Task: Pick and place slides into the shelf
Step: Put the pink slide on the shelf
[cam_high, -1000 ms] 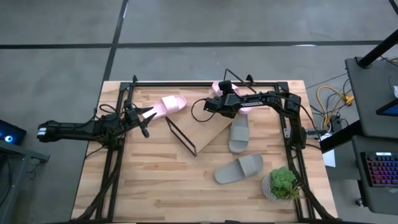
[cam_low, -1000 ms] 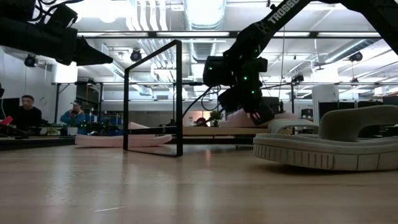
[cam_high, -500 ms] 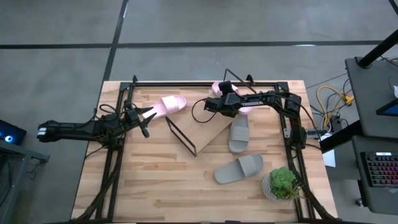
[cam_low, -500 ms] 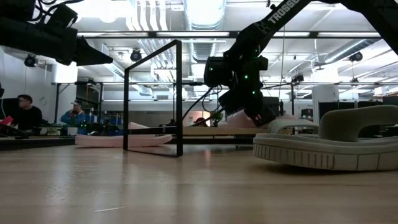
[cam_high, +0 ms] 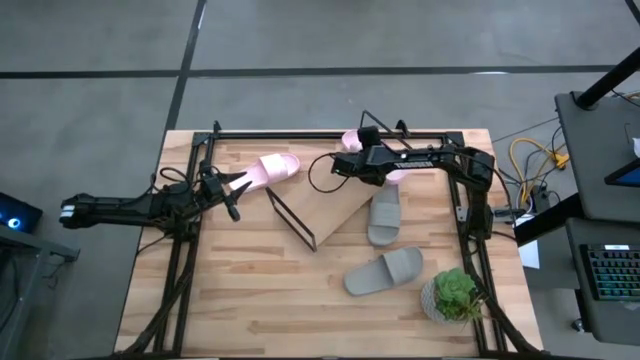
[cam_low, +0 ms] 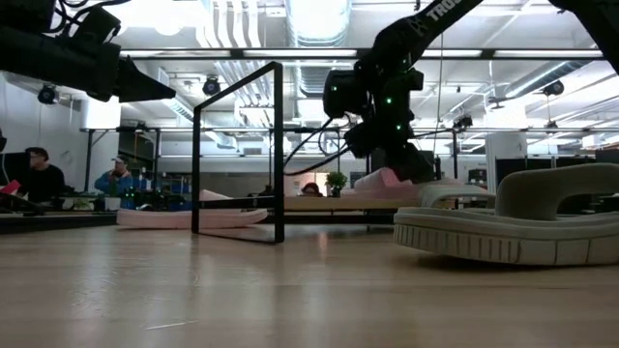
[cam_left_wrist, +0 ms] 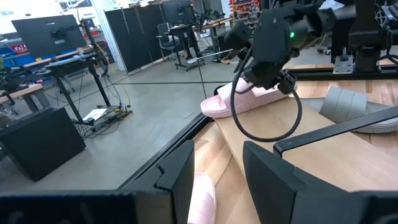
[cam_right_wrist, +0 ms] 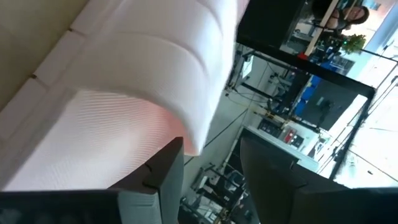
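Observation:
A pale pink slide [cam_left_wrist: 244, 99] lies on the upper far end of the slanted wooden shelf [cam_high: 338, 205], one end past the board's edge. My right gripper [cam_right_wrist: 211, 142] hovers open just above its strap [cam_right_wrist: 155, 68]. A second pink slide [cam_high: 270, 169] lies flat on the table at the far left. My left gripper [cam_high: 230, 192] waits open at that slide's near end. One grey slide [cam_high: 385, 214] lies by the shelf's right side. Another grey slide [cam_high: 385, 272] lies nearer the front.
A black wire frame [cam_high: 292, 215] stands up at the shelf's left side. A small potted plant [cam_high: 455, 295] sits at the table's near right corner. Black rails [cam_high: 330, 133] run along the table's far and side edges. Bare wood lies at the near left.
My right gripper has opened, let go of the pink slide on the shelf and risen a little above it. The slide stays where it lay on the board.

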